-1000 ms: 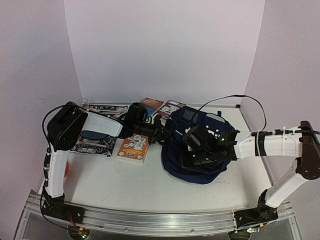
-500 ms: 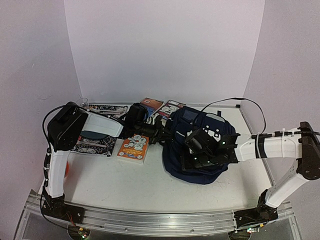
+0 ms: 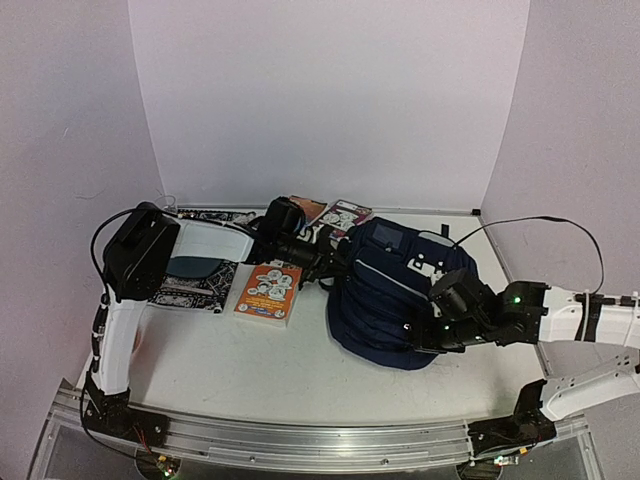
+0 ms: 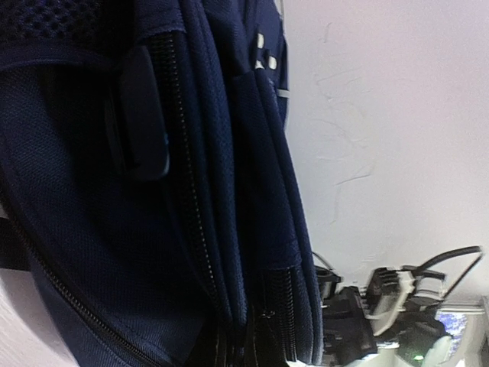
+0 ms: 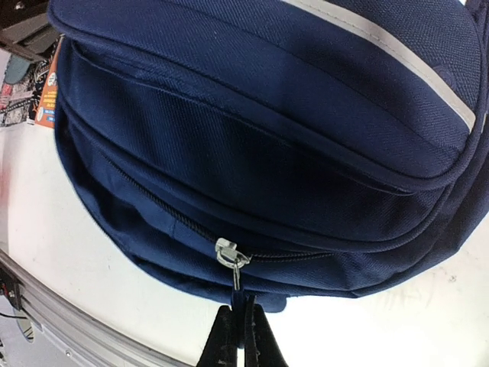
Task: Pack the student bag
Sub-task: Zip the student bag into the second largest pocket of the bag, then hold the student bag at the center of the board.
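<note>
**R arm pinching the bag's zip tab, L arm at the bag's far-left edge.**

Top cam: student bag [image 3: 390, 290] sits centre-right on the white table [image 3: 220, 370]. It's a domed navy lump w/ pale stripes. Orange book [image 3: 268, 293] is just beside its left, patterned mat [image 3: 185, 290] further left. Left gripper [image 3: 333, 262] is at the bag's upper-left edge, right gripper [image 3: 420, 336] at its near rim.
L wrist cam: mostly close woven navy fabric, mesh and zip tracks; can't tell if the jaws are apart or clamped.
R wrist cam: tips pressed together on the dark zipper pull [image 5: 238, 277], which hangs from a metal slider [image 5: 226, 251].
Risk, imo: the fabric is soft, so a tug w/o a firm L hold could drag the whole bag or bunch the zip on the curve. The thin tab may also slip from the pinch.
</note>
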### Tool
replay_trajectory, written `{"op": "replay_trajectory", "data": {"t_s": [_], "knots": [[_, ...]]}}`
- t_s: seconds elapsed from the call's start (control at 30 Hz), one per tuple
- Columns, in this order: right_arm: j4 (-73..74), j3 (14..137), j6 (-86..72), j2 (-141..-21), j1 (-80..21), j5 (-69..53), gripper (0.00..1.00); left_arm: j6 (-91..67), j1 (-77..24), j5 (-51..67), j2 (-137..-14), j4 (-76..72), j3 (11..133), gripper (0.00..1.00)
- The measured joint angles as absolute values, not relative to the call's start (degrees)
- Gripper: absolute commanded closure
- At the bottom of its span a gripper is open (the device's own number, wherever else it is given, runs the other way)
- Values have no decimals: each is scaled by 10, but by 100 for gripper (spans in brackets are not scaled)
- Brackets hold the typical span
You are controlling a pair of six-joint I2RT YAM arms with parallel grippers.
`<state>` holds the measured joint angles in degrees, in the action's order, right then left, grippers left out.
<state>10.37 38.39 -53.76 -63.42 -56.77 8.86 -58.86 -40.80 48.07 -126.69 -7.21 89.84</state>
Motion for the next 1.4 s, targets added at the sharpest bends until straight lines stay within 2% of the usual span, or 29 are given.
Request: {"op": "replay_trajectory", "data": {"t_s": [0.1,0.17,0.4,0.8,1.03,1.23,1.4], "knots": [[104,388,-539,-631,-568,82,100,-532,-408,458,-1280,1,945,75],[119,401,-537,-643,-571,69,100,-508,-402,418,-1280,19,954,68],[123,503,-509,-770,-591,28,100,-478,-357,319,-1242,50,915,56],[56,638,-477,-919,-606,8,100,-520,-407,251,-1024,57,750,52],[46,652,-469,-941,-608,6,100,-570,-477,215,-997,56,667,52],[43,656,-467,-951,-609,5,100,-613,-475,163,-962,66,617,51],[43,661,-466,-957,-609,0,100,-629,-475,163,-960,57,616,52]]}}
